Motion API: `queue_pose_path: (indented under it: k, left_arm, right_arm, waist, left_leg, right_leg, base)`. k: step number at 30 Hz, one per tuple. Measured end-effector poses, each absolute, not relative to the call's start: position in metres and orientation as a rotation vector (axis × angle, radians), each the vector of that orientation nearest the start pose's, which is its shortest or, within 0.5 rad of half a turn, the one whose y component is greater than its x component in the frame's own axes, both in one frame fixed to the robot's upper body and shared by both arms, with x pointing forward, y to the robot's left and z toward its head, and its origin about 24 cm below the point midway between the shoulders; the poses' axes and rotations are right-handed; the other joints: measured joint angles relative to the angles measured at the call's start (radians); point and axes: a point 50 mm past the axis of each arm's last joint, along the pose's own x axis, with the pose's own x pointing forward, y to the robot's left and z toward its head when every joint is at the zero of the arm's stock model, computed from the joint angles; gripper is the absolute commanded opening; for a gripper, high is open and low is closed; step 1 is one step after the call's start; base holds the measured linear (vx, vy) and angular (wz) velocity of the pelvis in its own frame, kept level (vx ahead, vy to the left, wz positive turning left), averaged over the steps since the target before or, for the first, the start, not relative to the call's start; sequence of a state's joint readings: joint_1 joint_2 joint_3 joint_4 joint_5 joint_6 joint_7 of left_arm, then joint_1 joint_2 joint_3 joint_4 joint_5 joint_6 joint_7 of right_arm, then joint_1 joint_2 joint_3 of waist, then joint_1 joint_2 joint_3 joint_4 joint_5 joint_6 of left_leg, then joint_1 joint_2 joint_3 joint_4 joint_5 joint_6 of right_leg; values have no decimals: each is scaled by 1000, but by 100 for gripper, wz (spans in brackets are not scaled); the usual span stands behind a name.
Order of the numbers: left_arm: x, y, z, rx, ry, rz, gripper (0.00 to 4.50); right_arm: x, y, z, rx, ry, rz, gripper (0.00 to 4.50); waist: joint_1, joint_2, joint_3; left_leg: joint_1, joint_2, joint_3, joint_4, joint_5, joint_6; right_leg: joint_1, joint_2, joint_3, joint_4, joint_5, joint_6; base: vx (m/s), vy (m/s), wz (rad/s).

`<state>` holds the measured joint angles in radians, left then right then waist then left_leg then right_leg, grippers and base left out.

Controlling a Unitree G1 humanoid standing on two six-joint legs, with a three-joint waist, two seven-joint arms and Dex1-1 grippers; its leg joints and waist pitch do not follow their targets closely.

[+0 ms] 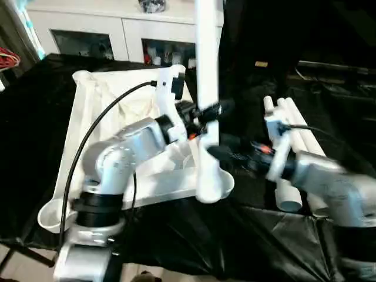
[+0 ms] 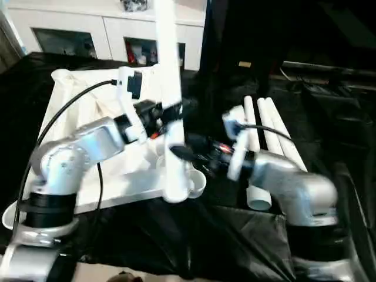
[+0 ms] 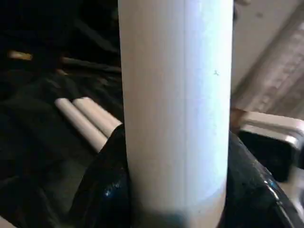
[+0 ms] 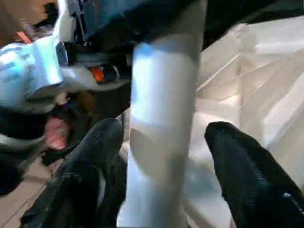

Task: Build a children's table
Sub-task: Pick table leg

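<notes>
Leg (image 1: 207, 88) stands upright at centre of the head frame, its foot in the air by the near right corner socket (image 1: 216, 187) of the tabletop (image 1: 94, 135), which lies ribbed side up on the black-covered table (image 1: 35, 117), left half of the frame. Our left gripper (image 1: 205, 111) is clamped on the leg approx. at mid height; in the left wrist view the black fingers (image 3: 107, 190) press both sides of the tube. Our right gripper (image 1: 220, 150) sits lower on the leg, and its fingers (image 4: 247, 175) stand apart from the tube, not gripping. Three spare legs (image 1: 294, 135) lie side by side at centre right. To do this step well, we think: keep the leg vertical w/ the left grip, push straight down into the socket, no side lean, and check it seats fully before we let go.
</notes>
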<state>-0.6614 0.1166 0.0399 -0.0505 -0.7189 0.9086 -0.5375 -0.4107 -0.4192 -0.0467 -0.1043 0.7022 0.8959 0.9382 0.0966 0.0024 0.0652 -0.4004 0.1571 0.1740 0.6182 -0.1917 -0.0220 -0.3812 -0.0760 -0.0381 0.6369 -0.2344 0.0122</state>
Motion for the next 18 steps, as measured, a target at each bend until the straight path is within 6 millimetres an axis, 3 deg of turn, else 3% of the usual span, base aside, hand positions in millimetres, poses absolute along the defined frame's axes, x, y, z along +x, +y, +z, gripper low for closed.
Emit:
queue_pose_path:
  k: [5,11,12,15,18]
  left_arm:
    - [298,64,194,-526,85,-1348,186]
    - [294,54,201,-540,49,-1422,186]
    - [294,53,200,-539,51,-1426,186]
    - [295,51,199,-547,52,-1431,186]
    - [295,52,199,-552,48,-1443,186]
  right_arm:
    - [269,-147,138,339,336,1383,359]
    - [270,-145,140,344,343,1438,359]
    - [270,-144,138,349,353,1442,330]
    - [269,-141,136,352,366,1468,323]
    - [269,-141,137,355,370,1476,281]
  waist:
    - [6,2,0]
    - [11,2,0]
    - [13,2,0]
    - [16,2,0]
    - [16,2,0]
  left_leg:
    - [1,1,0,2,2,1]
    - [1,2,1,3,7,2]
    - [1,2,1,3,8,2]
    - [1,3,1,3,11,1]
    - [1,4,1,3,12,0]
  right_leg:
    - [0,-1,-1,4,0,0]
    - [0,-1,-1,8,2,-3]
    - [0,-1,-1,9,2,-4]
    - [0,-1,-3,9,3,-5]
    - [0,-1,-3,9,4,-5]
  base:
    - [0,0,0]
    - [0,0,0]
    - [0,0,0]
    - [0,0,0]
    - [0,0,0]
